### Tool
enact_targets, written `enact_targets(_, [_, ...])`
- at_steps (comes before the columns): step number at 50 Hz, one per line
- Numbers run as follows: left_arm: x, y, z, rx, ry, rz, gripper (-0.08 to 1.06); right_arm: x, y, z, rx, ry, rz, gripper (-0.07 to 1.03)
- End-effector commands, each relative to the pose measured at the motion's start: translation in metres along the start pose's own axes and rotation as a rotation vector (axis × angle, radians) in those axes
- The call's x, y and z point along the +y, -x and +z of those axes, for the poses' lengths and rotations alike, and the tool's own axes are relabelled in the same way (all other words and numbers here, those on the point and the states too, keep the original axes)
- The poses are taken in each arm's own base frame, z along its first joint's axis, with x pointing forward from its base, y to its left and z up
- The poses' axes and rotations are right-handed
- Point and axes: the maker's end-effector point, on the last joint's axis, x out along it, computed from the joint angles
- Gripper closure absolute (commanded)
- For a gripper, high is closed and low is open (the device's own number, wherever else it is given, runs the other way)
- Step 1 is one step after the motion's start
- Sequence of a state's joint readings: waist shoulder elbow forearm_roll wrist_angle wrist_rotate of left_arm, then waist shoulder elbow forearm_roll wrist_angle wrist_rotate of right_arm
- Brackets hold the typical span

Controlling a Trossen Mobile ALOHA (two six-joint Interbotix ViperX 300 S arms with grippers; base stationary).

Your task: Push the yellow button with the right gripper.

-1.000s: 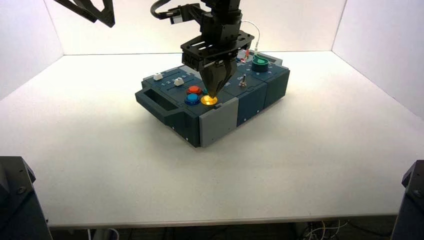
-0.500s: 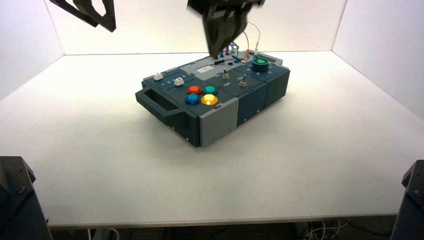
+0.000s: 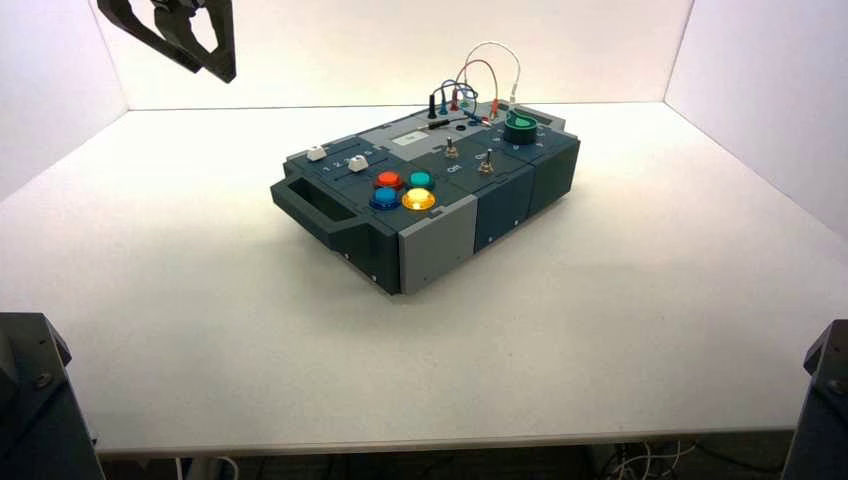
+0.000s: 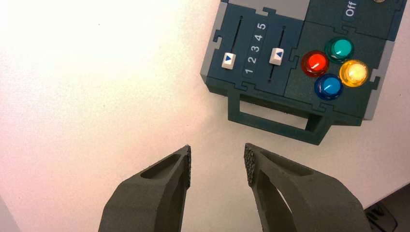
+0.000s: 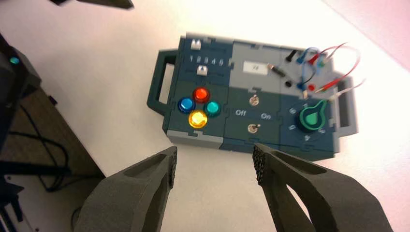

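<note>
Dark teal plastic control box [image 3: 500, 205] sits on the white table [image 3: 620, 330], turned at an angle, carry handle toward the robot's left. Readable lettering: "Off" and "On" beside the toggle switches in the right wrist view, and "1 2 3 4 5" between the sliders in the left wrist view; a small white label on the grey panel is too blurred to read. Count: four round domed buttons in a cluster, namely the glossy amber-yellow button [image 5: 197, 118] on the near corner by the grey front panel, lit, with the blue button [image 5: 185, 104], orange-red button [image 5: 201, 94] and green button [image 5: 212, 108] beside it; two white slider caps [image 4: 228, 60], one near the 1 end and the other about level with 2 and 3; two small metal toggle switches [image 5: 253, 100]; one dark green knob [image 5: 311, 117]. Looped red, blue and white wires [image 3: 487, 75] rise at the far end; their number is hard to make out. The right gripper [image 5: 215, 164] is out of the high view; its own camera shows it well above the box, fingers spread apart, holding nothing, clear of the yellow button. The left gripper [image 4: 217, 159] hangs high at the far left, cut off by the high view's top edge, fingers likewise apart over bare table beside the handle.
</note>
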State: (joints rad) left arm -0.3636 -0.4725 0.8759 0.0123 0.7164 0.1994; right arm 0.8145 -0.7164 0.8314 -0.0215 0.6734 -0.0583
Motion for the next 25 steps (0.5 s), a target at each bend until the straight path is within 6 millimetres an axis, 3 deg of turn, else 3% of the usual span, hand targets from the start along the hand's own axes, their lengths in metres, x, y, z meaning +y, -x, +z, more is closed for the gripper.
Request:
enact_targets(1, [0.001,0.002,0.005,-0.016,-0.006,0.004,0.38,-0.005,0.016,-0.006,-0.075,-0.012,-0.023,0.15])
enact_targets(16, [-0.002,-0.007,0.001,0.017,-0.013,-0.007,0.38,-0.025,0.008,-0.052,-0.029,-0.085,-0.092,0.15])
enact_targets(25, [-0.004,-0.012,-0.001,0.038,-0.019,-0.014,0.38,-0.024,0.008,-0.051,-0.05,-0.093,-0.089,0.15])
